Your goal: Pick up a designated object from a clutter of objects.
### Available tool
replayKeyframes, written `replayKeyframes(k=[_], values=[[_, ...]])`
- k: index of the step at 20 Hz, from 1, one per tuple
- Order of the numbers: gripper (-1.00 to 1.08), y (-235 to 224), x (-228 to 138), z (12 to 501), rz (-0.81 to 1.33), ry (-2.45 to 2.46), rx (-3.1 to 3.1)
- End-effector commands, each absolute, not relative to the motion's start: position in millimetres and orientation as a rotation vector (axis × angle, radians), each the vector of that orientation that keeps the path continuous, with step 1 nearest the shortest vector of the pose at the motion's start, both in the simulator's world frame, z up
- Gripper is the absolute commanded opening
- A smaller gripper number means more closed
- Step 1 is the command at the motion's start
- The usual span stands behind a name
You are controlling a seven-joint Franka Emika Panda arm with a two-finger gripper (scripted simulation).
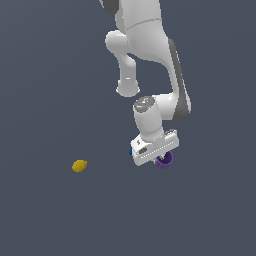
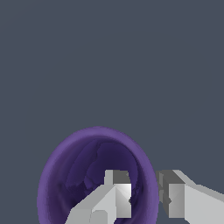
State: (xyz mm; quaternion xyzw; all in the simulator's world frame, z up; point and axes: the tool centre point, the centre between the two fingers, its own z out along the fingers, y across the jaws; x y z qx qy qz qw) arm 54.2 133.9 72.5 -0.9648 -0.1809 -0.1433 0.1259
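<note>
The purple cup (image 1: pixel 165 159) shows just below my gripper (image 1: pixel 158 155) in the exterior view, partly hidden by the hand. In the wrist view the purple cup (image 2: pixel 87 166) fills the near field with its mouth facing the camera. My gripper (image 2: pixel 144 194) straddles its rim: one finger (image 2: pixel 117 192) is inside the cup, the other finger (image 2: pixel 175 197) is outside, and the jaws are closed on the wall. I cannot tell whether the cup is off the floor.
A yellow lemon (image 1: pixel 79 165) lies well off to the exterior view's left. A tiny blue piece (image 1: pixel 130 150) peeks out beside the hand. The lime-green ball and the yellow cup are out of view. The floor is plain dark grey.
</note>
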Motion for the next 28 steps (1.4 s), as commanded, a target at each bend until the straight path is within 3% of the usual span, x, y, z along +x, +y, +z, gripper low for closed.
replayKeyframes(k=[1, 15, 28], values=[[-1.00, 134, 54, 72, -0.417, -0.526, -2.810], [-1.00, 129, 51, 82, -0.418, -0.527, -2.810], [-1.00, 90, 28, 150, -0.418, -0.526, -2.811]])
